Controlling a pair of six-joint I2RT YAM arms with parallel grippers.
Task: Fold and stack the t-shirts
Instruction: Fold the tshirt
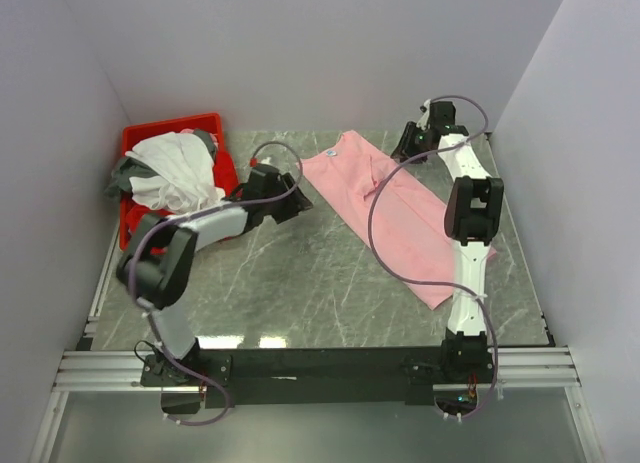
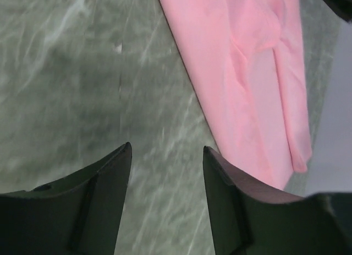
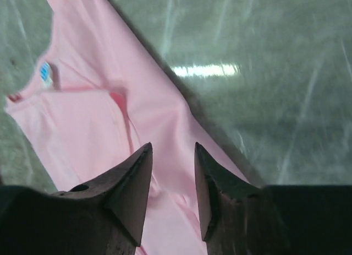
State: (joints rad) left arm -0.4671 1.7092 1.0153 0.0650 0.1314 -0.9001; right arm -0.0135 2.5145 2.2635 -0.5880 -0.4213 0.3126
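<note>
Pink cotton: the tee (image 1: 395, 208) lies flat on the table (image 1: 290, 283) as a long narrow strip, running diagonally from far centre toward the near right corner. Both sides are turned in lengthwise. The blue label (image 3: 45, 72) faces up at the far, collar end. The cloth is mostly smooth, with one raised crease along the middle where the turned-in layers meet (a small ridge shows near the collar).

Step in hand, as judged: the lengthwise folds are made and the crosswise fold is not yet done. The right end effector (image 3: 171, 147) hovers over the collar half, jaws slightly apart with nothing between them. The left end effector (image 2: 165, 150) stands over bare table just beside the tee's left edge, jaws spread and empty.

The next move calls for pinching one end through all its layers and carrying it over the other end. Thin cotton is likely to slide apart if only the top layer is taken.

Outstanding: white and grey tees (image 1: 175, 173) sit heaped and unfolded in the red bin (image 1: 170, 123) at far left. No stack has begun.
</note>
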